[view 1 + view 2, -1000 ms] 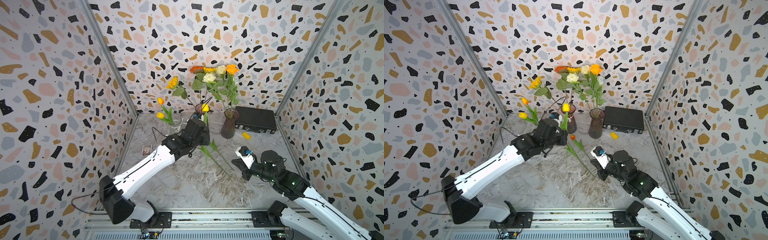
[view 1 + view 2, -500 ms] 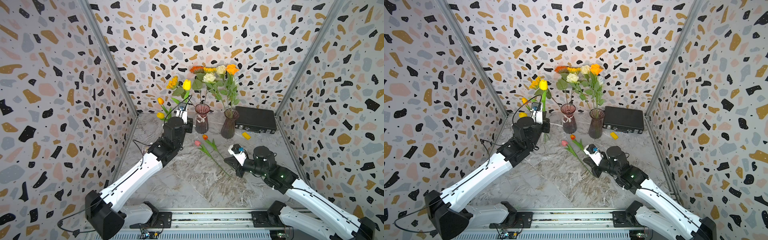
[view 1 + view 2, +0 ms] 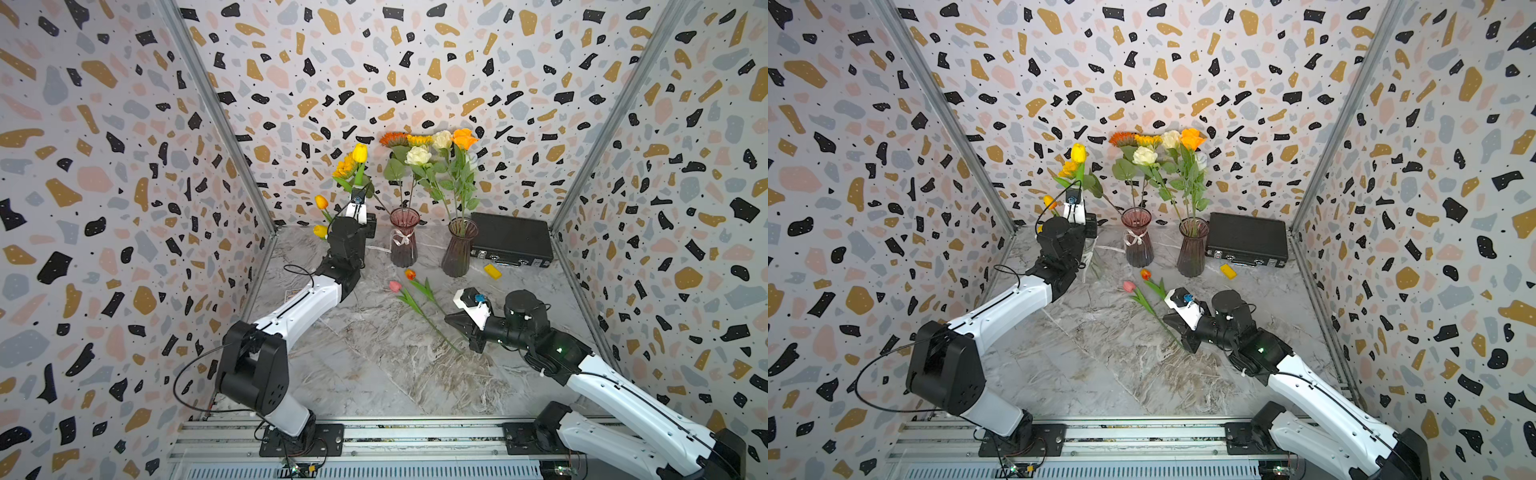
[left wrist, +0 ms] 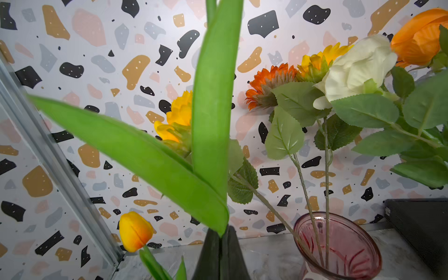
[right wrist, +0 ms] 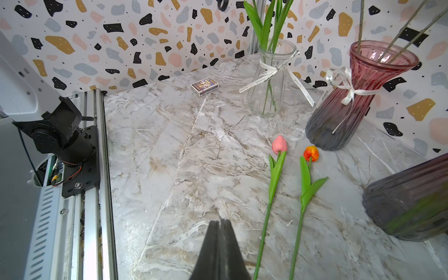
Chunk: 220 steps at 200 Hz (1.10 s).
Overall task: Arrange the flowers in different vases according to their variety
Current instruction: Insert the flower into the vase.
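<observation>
My left gripper point(image 3: 357, 192) point(image 4: 220, 229) is shut on the stem of a yellow tulip point(image 3: 360, 152), held upright at the back left above the clear vase point(image 5: 269, 80), which holds two yellow-orange tulips point(image 3: 321, 202). In both top views my arm hides most of that vase. The pink vase with a bow point(image 3: 403, 243) holds sunflowers point(image 3: 394, 139). The purple vase point(image 3: 457, 249) holds roses point(image 3: 418, 156). A pink tulip point(image 3: 395, 286) and an orange tulip point(image 3: 410, 274) lie on the table. My right gripper point(image 3: 451, 320) point(image 5: 220, 221) is shut and empty, beside their stems.
A black case point(image 3: 511, 239) lies at the back right with a small yellow block point(image 3: 492, 271) in front of it. A small printed box point(image 5: 204, 86) sits near the left wall. Patterned walls close in three sides.
My left arm has carried the yellow tulip up and to the left, from beside the pink vase to over the clear vase. My right gripper has moved left toward the lying tulips.
</observation>
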Each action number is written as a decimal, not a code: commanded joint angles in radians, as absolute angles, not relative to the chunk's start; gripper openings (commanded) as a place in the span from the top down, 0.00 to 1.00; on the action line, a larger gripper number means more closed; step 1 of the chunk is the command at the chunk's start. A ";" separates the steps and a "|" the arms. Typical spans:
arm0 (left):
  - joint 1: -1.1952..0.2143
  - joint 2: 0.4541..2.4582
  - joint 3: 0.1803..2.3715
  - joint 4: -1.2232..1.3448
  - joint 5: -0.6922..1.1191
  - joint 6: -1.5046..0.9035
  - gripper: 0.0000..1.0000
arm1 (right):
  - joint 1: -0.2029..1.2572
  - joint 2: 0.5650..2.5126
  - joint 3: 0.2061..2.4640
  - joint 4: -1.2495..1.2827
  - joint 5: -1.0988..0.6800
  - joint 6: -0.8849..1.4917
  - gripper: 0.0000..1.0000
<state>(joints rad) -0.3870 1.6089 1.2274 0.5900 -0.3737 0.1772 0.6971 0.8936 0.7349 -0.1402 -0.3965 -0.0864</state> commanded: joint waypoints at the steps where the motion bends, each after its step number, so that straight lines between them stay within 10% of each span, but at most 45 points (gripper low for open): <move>1: -0.352 1.645 1.275 0.778 -0.355 0.198 1.00 | 0.687 0.895 0.732 -0.123 -0.413 -0.101 1.00; 220: -0.301 1.779 1.047 1.015 -0.397 0.063 1.00 | 0.643 0.934 0.732 -0.144 -0.433 -0.096 1.00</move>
<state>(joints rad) -0.3019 1.7733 1.0641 0.9367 -0.3805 0.0879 0.6483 0.9474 0.7349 -0.1421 -0.4232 -0.0937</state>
